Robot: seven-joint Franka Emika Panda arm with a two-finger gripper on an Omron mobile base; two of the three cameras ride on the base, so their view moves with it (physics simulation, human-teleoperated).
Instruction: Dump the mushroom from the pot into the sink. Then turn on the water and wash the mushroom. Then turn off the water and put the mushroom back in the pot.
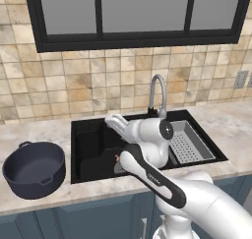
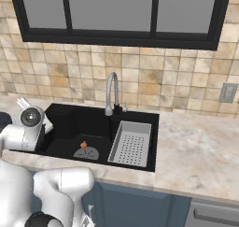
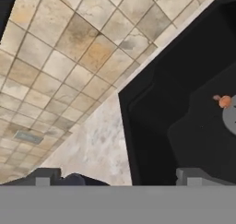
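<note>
Mushroom in the sink, washing to come

The mushroom is lying by the drain in the sink; the pot is sitting empty on the counter. The claw is hovering wide and empty, with the tap beyond and the strainer tray crowding the right side.

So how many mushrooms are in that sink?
1. The mushroom lies on the sink floor, beside the drain. The arm may hide others.
</note>
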